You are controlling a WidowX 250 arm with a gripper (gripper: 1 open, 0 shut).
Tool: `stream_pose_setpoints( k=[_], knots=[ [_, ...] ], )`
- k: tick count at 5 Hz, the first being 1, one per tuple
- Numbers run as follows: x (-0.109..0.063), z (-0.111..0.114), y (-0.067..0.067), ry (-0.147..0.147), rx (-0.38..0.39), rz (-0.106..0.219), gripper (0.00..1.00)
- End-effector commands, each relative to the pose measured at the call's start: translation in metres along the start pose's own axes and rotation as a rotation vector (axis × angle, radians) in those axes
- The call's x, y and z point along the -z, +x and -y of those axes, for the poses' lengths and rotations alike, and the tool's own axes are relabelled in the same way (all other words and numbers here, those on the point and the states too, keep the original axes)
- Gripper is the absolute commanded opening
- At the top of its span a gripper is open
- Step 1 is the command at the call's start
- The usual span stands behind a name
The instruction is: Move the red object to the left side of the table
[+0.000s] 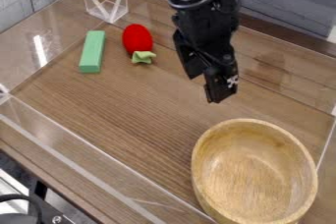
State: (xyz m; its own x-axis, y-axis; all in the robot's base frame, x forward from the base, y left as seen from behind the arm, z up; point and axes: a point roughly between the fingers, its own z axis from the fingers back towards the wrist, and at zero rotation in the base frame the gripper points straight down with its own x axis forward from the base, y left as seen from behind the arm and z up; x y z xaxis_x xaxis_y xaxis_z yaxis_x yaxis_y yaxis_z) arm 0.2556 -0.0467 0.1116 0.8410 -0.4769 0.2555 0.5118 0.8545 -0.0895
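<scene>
The fingers of the gripper [206, 88] are spread wide with nothing held; they hang over the middle of the wood-grain tabletop [121, 121], a little right of centre in the view. Beyond them, toward ten o'clock, is the red toy fruit [137, 38], its light-green leafy stem [143, 58] pointing toward the near side. It lies apart from the fingers. Farther left, at about nine to ten o'clock, a green rectangular block [92, 52] lies near the fruit without touching it. The wooden bowl [256, 174] is at five o'clock, and the clear acrylic stand-like piece [105, 5] is at eleven o'clock. The fruit already sits left of centre in this view, so the move looks finished, if the view's left is the one meant; little seems left but withdrawing the arm.
</scene>
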Motion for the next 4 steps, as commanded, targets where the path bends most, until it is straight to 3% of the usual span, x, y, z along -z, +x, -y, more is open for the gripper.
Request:
stream_pose_setpoints(
  k=[1, 2, 3, 4],
  knots=[
    [-0.004, -0.013, 0.007, 0.032, -0.023, 0.016, 1.00],
    [-0.005, -0.026, 0.011, 0.060, -0.066, 0.018, 1.00],
    [-0.005, -0.030, 0.015, 0.105, -0.212, 0.035, 1.00],
    [0.000, -0.031, 0.018, 0.128, -0.303, 0.034, 1.00]
  ],
)
